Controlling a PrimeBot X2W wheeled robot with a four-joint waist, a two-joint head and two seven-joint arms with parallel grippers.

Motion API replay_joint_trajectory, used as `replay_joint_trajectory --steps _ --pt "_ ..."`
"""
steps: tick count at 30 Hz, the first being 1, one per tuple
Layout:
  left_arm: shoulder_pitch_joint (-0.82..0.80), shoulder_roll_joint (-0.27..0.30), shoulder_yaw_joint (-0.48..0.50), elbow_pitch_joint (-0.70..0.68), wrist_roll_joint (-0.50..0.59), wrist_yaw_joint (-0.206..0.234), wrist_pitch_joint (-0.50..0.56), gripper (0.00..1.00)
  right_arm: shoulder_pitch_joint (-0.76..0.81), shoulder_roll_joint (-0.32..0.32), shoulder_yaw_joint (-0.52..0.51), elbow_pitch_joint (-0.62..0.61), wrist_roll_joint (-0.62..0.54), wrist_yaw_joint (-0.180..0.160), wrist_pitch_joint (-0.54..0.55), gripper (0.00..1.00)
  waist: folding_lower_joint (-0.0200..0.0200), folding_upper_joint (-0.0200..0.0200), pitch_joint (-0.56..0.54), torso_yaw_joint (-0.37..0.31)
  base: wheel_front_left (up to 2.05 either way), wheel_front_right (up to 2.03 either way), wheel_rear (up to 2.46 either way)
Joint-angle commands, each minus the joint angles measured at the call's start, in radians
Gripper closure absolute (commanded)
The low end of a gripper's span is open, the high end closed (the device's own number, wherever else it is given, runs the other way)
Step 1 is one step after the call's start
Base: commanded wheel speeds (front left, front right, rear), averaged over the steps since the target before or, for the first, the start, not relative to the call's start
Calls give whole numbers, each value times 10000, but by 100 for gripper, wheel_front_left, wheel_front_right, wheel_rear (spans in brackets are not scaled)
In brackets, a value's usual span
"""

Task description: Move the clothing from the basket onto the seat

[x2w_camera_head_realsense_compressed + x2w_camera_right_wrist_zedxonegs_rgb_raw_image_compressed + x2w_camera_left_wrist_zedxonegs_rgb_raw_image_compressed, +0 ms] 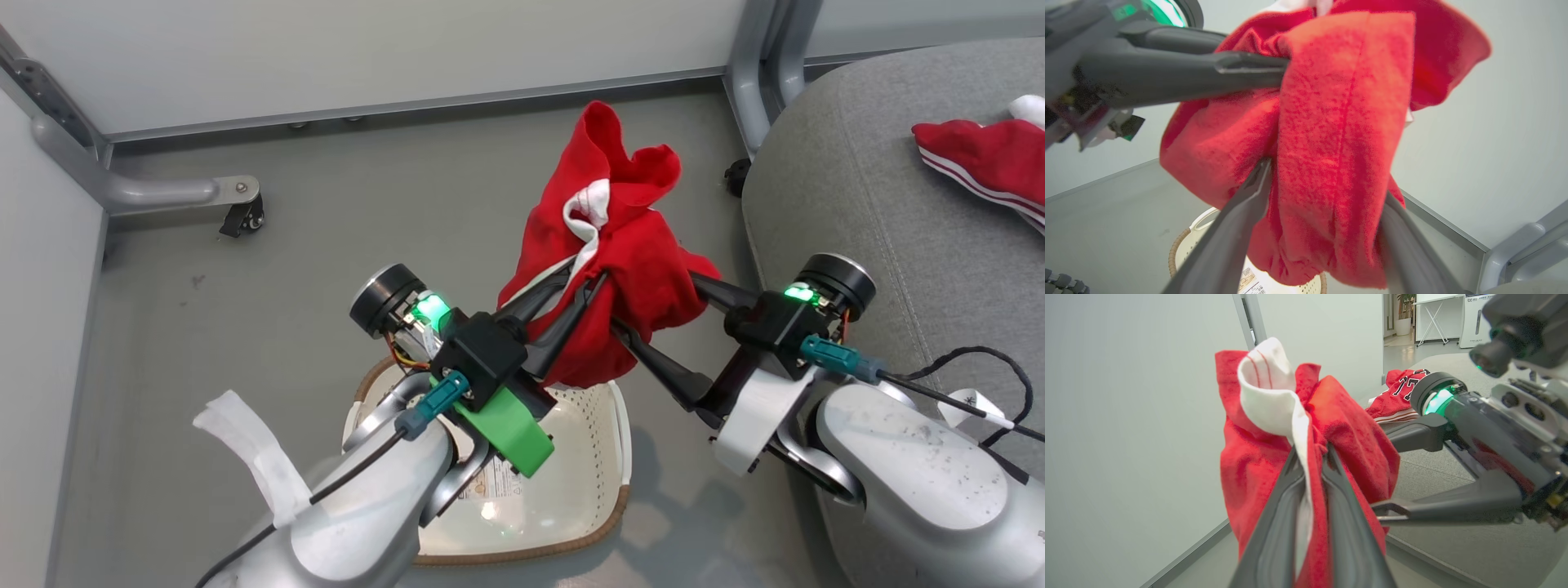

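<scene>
The carrying step is going on: the left gripper (581,284) is pinching the red striped garment (620,212), holding it bunched and limp in the air above the basket (606,516). The right gripper (653,306) is standing spread wide around the cloth, not squeezing. Next, I think, the arms are needing to swing right to the seat (857,212), where the jersey (980,159) is lying.

Basket (600,457) half hidden under left arm (367,506), jersey (988,159) cut by right edge, label (498,486) print unreadable.
</scene>
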Motion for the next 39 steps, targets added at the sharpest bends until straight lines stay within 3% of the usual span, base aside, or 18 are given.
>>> replay_joint_trajectory --steps 1,12,13,14,15,31,32,33,39 --pt "-113 -44 -66 -119 24 -52 -49 100 -136 70 118 98 102 -11 -103 0 0 75 5 4 0 0 0" --pt "-159 -229 -447 -755 -108 -155 -45 100 -310 528 742 755 485 -11 -583 0 0 75 -67 164 0 0 0" --pt "-132 -231 -457 -764 -128 -153 -46 100 -264 570 717 784 455 -11 -619 9 0 75 -80 166 0 0 0" --pt "-102 -217 -464 -759 -151 -147 -46 100 -188 616 673 824 412 -11 -645 69 0 75 -95 165 0 0 0" --pt "-77 -196 -459 -744 -168 -126 -46 100 -109 668 607 849 410 -11 -670 100 0 75 -104 154 0 0 0" --pt "-27 -104 -397 -430 -279 8 -41 100 868 1059 -513 375 51 -11 -717 100 0 75 -113 -2 0 0 0" --pt "-25 -110 -395 -418 -265 39 -42 60 949 1110 -632 386 26 -11 -717 100 0 75 -120 -3 0 0 0" --pt "-30 -110 -398 -422 -232 47 -42 0 1015 1160 -721 388 13 -11 -718 100 0 75 -122 -5 0 0 0" --pt "66 -140 -371 -491 -172 103 -44 0 1412 1462 -1248 351 -190 -11 -718 100 0 75 -123 -35 0 0 0"
